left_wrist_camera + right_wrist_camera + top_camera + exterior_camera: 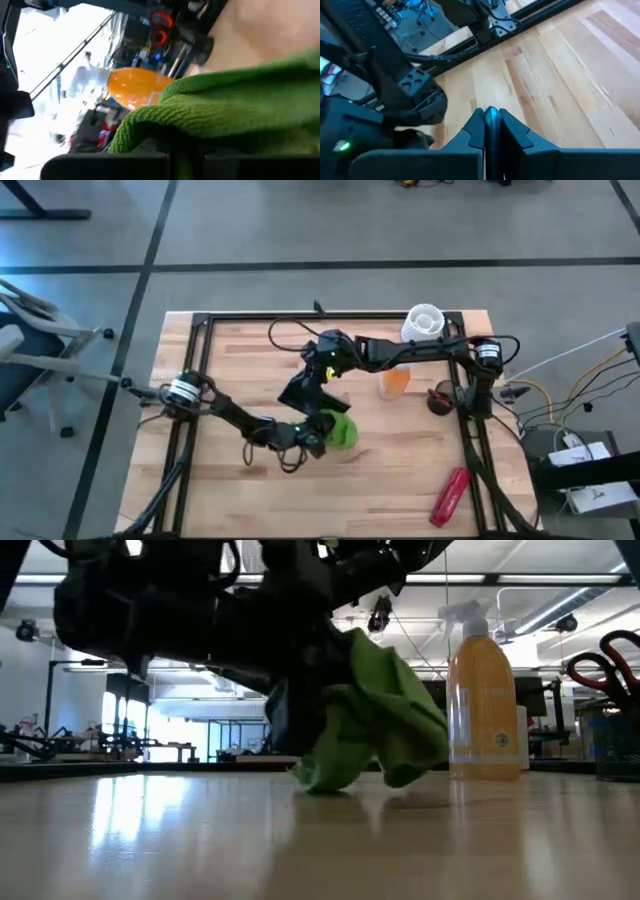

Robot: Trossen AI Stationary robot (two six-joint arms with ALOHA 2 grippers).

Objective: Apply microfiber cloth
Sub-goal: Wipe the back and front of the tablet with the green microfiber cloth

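The left gripper [322,432] is clenching the lime-green microfiber cloth [338,429] near the middle of the wooden table [400,470]. From table height the cloth [375,715] is hanging bunched from the fingers, its lower folds touching the tabletop. At about twelve o'clock from it the right gripper [305,388] is hovering above the table, its fingers [490,125] pressed close together. The orange spray bottle [395,380] is standing upright at about two o'clock from the cloth, well apart. A white cup-like container [424,321] is sitting by the far edge, and a red object [449,495] is lying at four o'clock.
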